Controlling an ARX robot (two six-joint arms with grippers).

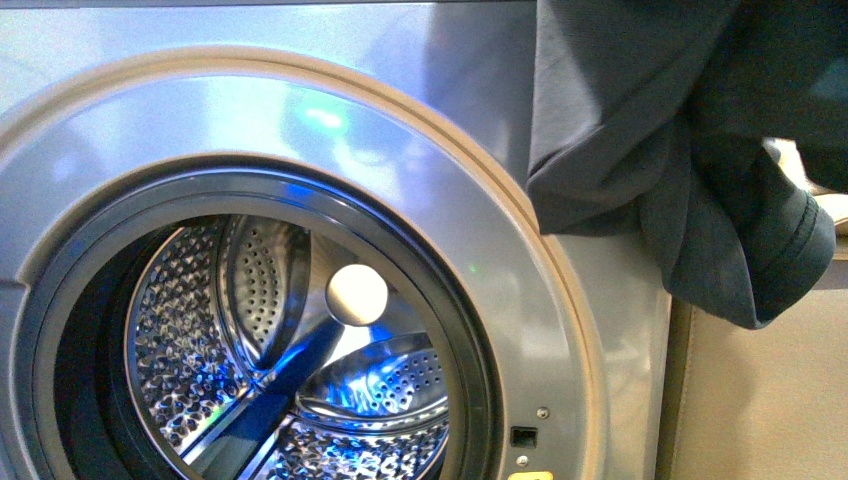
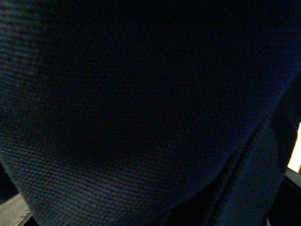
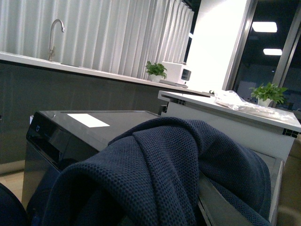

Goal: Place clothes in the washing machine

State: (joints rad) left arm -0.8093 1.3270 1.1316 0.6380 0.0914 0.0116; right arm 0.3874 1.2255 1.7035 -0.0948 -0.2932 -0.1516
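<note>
My right end effector shows in no view and only bits of my left one show, at the lower corners of the left wrist view, so I cannot tell whether either one is open or closed. Left wrist view is dark, filled by navy knit fabric close to the lens.

Right wrist view: the clothes (image 3: 160, 174) bunch up right in front of the lens. Dark navy waffle-like knit, thick rounded folds, soft. They cover the lower part of the frame.

Front view: the clothes (image 1: 690, 150) hang at the upper right, outside the washing machine (image 1: 330, 110), overlapping its right front edge. A stitched hem (image 1: 800, 240) curls at the lowest fold. No fabric is in the drum (image 1: 250, 350).

The porthole is open, with clear room inside. A dark rim (image 1: 470, 340) rings the opening, with a wide silver-grey curved face around it. The drum is perforated, embossed shiny steel with raised paddles and a pale round hub (image 1: 357, 295) at the back. A flat beige panel (image 1: 770, 400) sits just right of the machine.

Beyond the fabric in the right wrist view: a glossy dark appliance top (image 3: 122, 123) with a white label (image 3: 88, 120), a long surface (image 3: 94, 71) with a curved tap (image 3: 55, 33), pleated pale curtains (image 3: 108, 33) and two small plants (image 3: 155, 69) (image 3: 268, 92).
</note>
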